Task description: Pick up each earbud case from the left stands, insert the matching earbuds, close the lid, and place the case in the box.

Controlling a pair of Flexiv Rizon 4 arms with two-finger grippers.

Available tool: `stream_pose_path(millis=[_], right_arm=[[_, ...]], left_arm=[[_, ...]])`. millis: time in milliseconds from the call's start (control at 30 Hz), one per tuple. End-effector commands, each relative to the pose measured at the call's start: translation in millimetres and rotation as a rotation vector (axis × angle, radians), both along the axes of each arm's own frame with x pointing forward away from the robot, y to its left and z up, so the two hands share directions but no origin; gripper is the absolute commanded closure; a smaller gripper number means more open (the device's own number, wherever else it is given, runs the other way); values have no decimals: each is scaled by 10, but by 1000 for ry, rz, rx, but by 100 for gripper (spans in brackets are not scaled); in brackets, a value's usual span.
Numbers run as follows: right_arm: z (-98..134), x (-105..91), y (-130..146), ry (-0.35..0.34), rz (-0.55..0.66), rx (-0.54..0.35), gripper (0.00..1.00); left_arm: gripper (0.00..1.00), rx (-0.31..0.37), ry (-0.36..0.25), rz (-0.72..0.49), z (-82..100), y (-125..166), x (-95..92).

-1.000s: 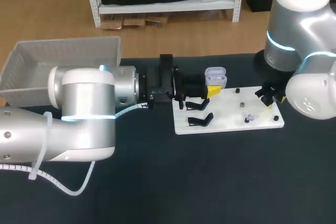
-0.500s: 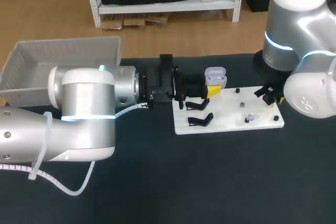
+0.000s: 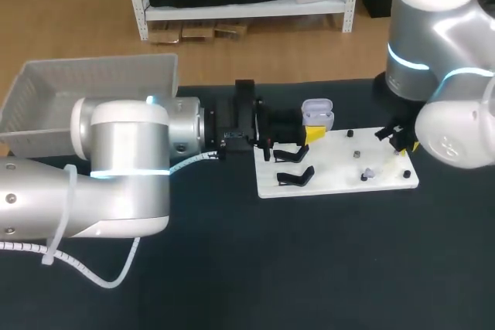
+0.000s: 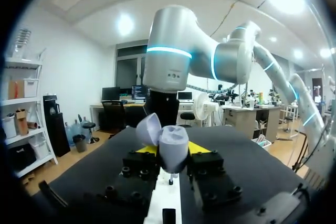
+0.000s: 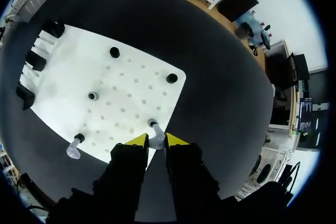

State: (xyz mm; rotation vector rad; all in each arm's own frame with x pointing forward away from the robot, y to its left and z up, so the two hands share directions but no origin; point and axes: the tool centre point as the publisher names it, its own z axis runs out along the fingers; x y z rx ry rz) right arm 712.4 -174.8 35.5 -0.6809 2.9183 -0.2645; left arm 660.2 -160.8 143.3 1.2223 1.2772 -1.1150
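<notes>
Lifting item: small white earbud, seated on a peg of the white perforated board.
Right claw: narrow, yellow tips apparently pinching the earbud's head from both sides, its stem just ahead of them.
Handling: draw straight off the peg without twisting. A light, centred grip should stop the piece squirting out.
Left claw: clamped on the open lavender plastic earbud case, lid up. It sits right of centre in the head view, well apart from the right claw near the right edge.
Destination: pale plastic box, upper left.
</notes>
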Motion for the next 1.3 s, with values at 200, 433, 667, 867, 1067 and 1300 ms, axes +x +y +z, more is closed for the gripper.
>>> stream_pose_path(millis=[200,433,667,867,1067,1300], right_arm=[[507,-337,90,-5,36,-8,100],[798,-737,261,-6,47,-23,100],[1061,-1089,333,-27,59,-65,100],[1152,-1157,365,-62,47,-67,100],[1152,-1157,365,-62,47,-67,100],[1095,-1193,515,-7,-147,33,100]], left_arm=[[100,-8,-6,10,-17,-3,-20],[100,-8,-6,10,-17,-3,-20],[100,-8,-6,10,-17,-3,-20],[100,-8,-6,10,-17,-3,-20],[100,-8,-6,10,-17,-3,-20],[100,-8,-6,10,-17,-3,-20]])
